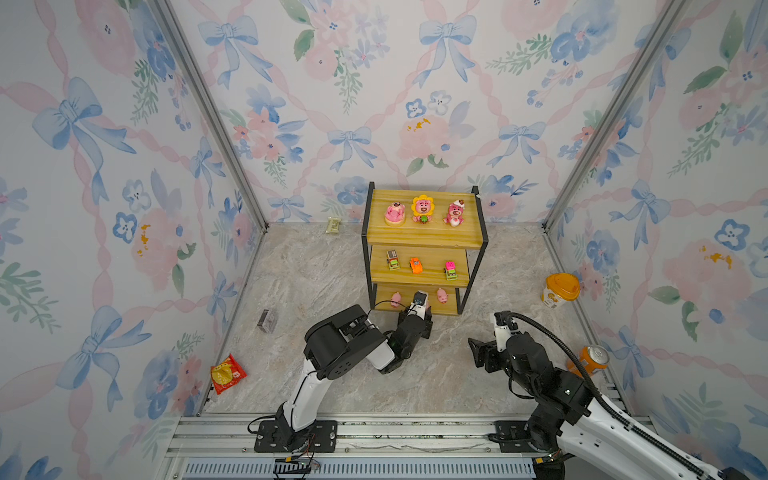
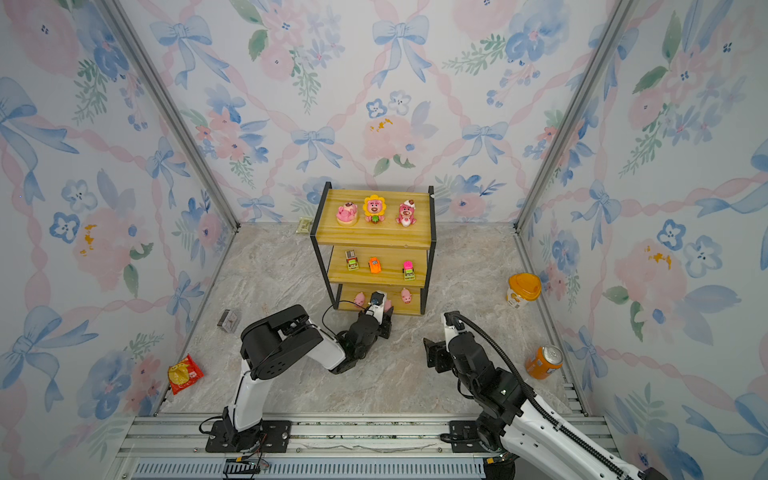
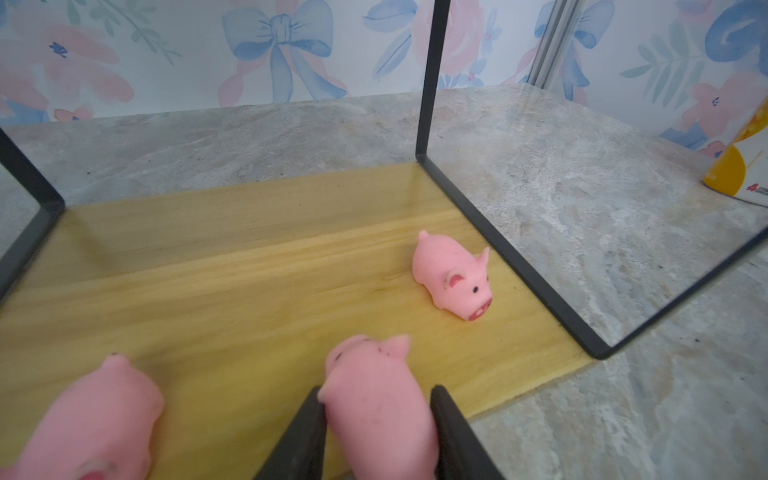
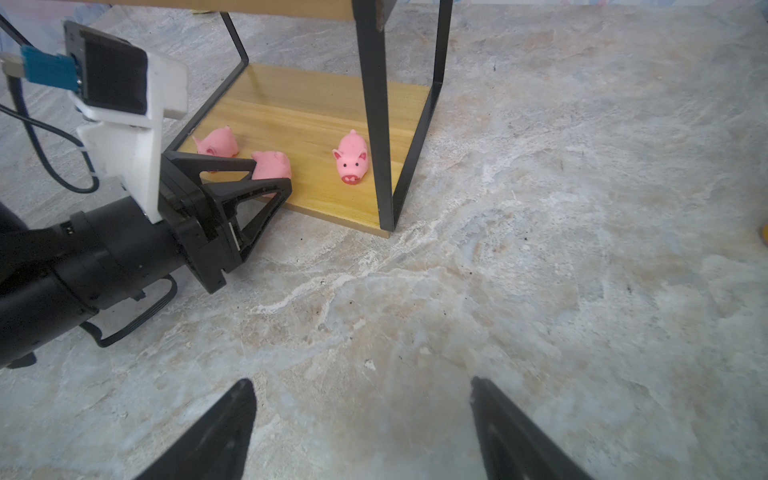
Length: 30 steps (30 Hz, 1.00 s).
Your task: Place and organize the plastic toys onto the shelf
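Note:
The shelf (image 1: 424,237) stands at the back. Three pink bears (image 1: 422,210) sit on its top board and three cars (image 1: 415,266) on the middle one. On the bottom board (image 3: 249,257) lie a left pig (image 3: 91,419) and a right pig (image 3: 453,274). Between them rests a third pink pig (image 3: 374,374), near the board's front edge, with my left gripper (image 3: 377,390) shut on its flanks. In the right wrist view that gripper (image 4: 272,174) reaches in low from the front. My right gripper (image 4: 361,381) hangs open over bare floor, right of the shelf's front.
A yellow-lidded cup (image 1: 561,291) and an orange can (image 1: 590,359) stand by the right wall. A red snack packet (image 1: 226,374) and a small grey box (image 1: 267,321) lie at the left. A pale packet (image 1: 333,225) lies behind the shelf's left side.

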### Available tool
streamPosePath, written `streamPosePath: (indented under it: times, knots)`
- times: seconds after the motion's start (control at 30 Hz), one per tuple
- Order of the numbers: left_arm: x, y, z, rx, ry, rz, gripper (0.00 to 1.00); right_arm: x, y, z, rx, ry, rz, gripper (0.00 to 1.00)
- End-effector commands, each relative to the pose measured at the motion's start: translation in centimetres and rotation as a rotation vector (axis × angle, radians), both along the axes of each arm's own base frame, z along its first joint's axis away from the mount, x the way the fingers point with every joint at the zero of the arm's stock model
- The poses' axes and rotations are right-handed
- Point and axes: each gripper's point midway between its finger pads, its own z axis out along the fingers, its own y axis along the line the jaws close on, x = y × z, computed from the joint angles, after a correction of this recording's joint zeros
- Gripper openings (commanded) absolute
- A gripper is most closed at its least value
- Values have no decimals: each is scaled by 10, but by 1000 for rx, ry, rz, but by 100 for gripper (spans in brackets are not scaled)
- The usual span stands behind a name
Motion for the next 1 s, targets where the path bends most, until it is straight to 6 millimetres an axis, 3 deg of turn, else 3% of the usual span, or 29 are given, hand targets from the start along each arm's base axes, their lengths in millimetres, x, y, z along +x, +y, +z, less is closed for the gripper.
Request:
streamPosePath:
  times: [0.0,0.97]
  knots:
    - [6,1,-3,-12,13,18,41,-1,-6,-8,-19,15,-18,84]
    - [26,3,-24,24,118,84,44,3,-6,-10,-12,19,-18,84]
